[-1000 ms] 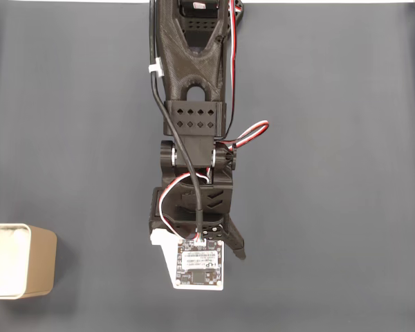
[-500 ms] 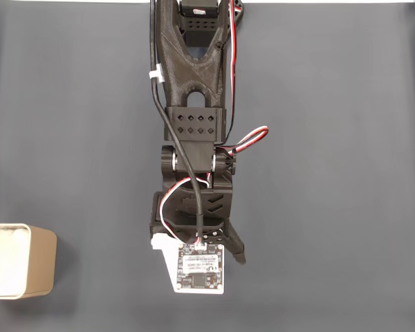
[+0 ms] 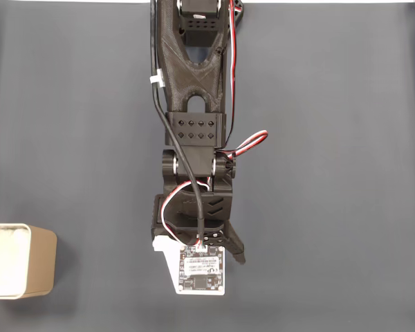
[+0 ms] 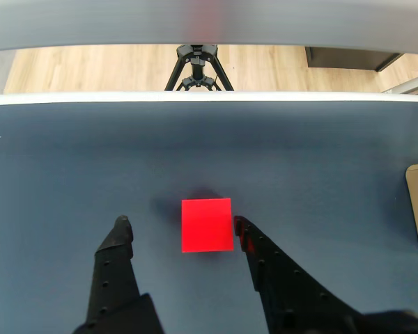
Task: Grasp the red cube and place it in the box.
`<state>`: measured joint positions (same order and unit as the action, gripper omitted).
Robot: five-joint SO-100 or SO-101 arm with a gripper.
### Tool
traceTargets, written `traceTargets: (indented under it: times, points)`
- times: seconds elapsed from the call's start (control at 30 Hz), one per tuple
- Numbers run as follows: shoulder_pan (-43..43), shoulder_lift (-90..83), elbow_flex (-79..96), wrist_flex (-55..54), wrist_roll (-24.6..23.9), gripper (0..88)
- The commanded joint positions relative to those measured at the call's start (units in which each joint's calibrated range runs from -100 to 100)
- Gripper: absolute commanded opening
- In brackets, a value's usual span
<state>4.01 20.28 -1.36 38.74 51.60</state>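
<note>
In the wrist view we see the gripper (image 4: 181,224) spread wide, the red cube (image 4: 207,225) on the table between its fingers, hard against the right one; the box (image 3: 19,261) sits well apart.

red cube (image 4: 207,225) flat on table, beige box (image 3: 19,261) apart

1. Red cube (image 4: 207,224): one, counted in the wrist view.
2. Box (image 3: 19,261): one, at the lower left of the fixed view; a beige edge at the right border of the wrist view may be the same item.
3. Arm: one, carrying one gripper (image 4: 180,225) with two fingers.
4. Circuit board (image 3: 200,270): one, mounted on the arm.
5. Tripod (image 4: 195,64): one, beyond the table edge.
</note>
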Motion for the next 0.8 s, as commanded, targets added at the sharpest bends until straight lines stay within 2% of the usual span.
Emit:
traceTargets:
  times: [0.0,0.77]
  points:
    - [0.1,0.0,-2.7,-1.3,0.7,33.2]
    - [0.2,0.3,-2.7,-0.8,1.9,12.2]
